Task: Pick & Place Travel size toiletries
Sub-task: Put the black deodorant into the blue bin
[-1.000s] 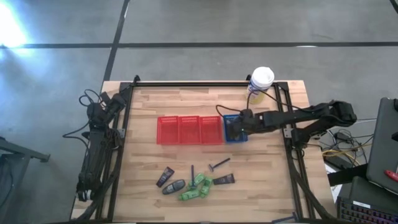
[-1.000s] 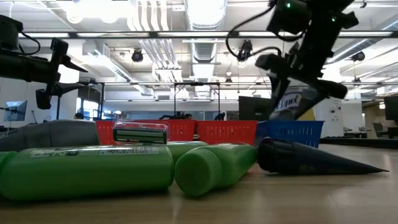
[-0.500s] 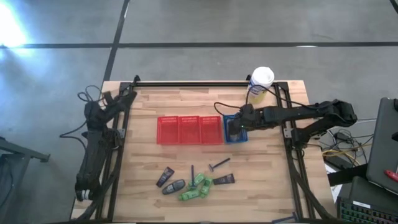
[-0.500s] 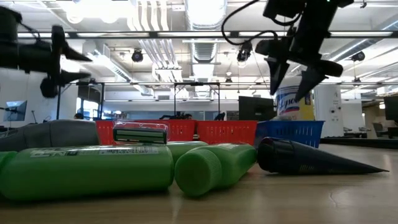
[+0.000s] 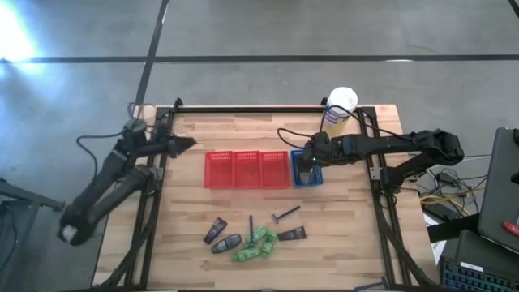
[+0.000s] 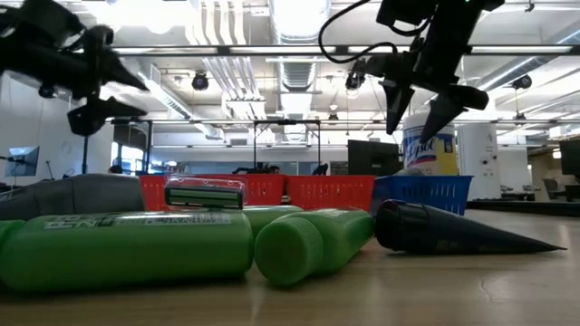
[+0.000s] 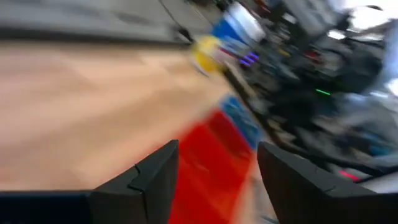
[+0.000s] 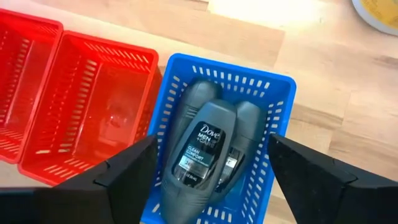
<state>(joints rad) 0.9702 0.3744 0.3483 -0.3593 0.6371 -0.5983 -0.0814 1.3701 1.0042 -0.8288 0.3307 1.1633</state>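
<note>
The toiletries (image 5: 253,237) lie in a loose cluster near the table's near edge: dark grey tubes (image 5: 215,231), green pieces (image 5: 256,243) and two thin razors (image 5: 285,215). In the low view the green bottles (image 6: 127,249) and a dark tube (image 6: 453,231) lie on their sides. Three dark grey oval bottles (image 8: 199,155) lie in the blue basket (image 8: 273,155). My right gripper (image 8: 214,186) hangs open above that basket (image 5: 306,168), fingers pointing down (image 6: 417,100). My left gripper (image 5: 185,145) is open and raised, left of the red baskets (image 5: 247,169).
A row of three red mesh baskets (image 8: 93,106) sits at mid-table, with the blue one joined at its right end. A yellow canister with a white lid (image 5: 340,105) stands at the far right corner. Bare wood (image 5: 349,235) lies right of the cluster.
My left arm has swung up from its place along the table's left edge and toward the red baskets; it is still moving, and its wrist view is blurred. My right gripper has risen higher above the blue basket and straightened so its fingers point down.
</note>
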